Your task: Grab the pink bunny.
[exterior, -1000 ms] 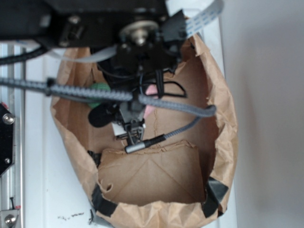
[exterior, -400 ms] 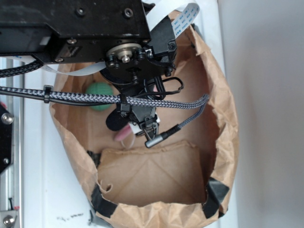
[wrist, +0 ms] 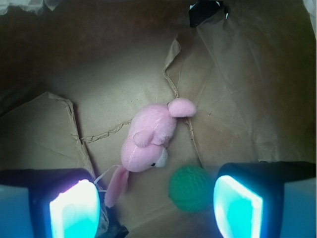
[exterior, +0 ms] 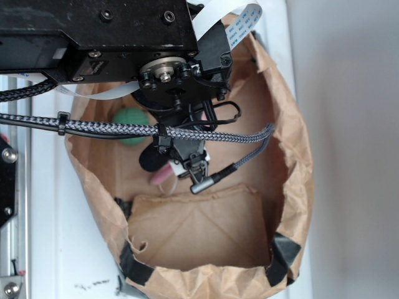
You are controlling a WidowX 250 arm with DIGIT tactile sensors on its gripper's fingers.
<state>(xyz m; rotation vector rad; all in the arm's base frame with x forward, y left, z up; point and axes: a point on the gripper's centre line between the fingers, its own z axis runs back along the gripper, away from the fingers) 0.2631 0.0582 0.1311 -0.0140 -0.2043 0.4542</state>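
The gripper (wrist: pixel 156 210) is open, its two glowing pads (wrist: pixel 73 210) wide apart at the bottom corners of the wrist view, with nothing held between them. It hangs above the floor of a brown paper bag (wrist: pixel 237 74). Between and just beyond the pads lies the pink bunny (wrist: pixel 148 141), resting on its side on the crumpled paper, one long ear (wrist: pixel 116 186) trailing down toward the left pad and its white snout facing a green ball (wrist: pixel 189 188). The ball sits just beside the bunny, close to the right pad.

In the exterior view, from above, the black arm (exterior: pixel 124 31) and a braided grey cable (exterior: pixel 124 128) cover much of the bag's (exterior: pixel 199 230) opening. Only a small pink patch of the bunny (exterior: pixel 163 174) shows below the gripper (exterior: pixel 187 163), and part of the ball (exterior: pixel 129 118) shows near the cable. The bag stands on a white surface (exterior: pixel 56 218).
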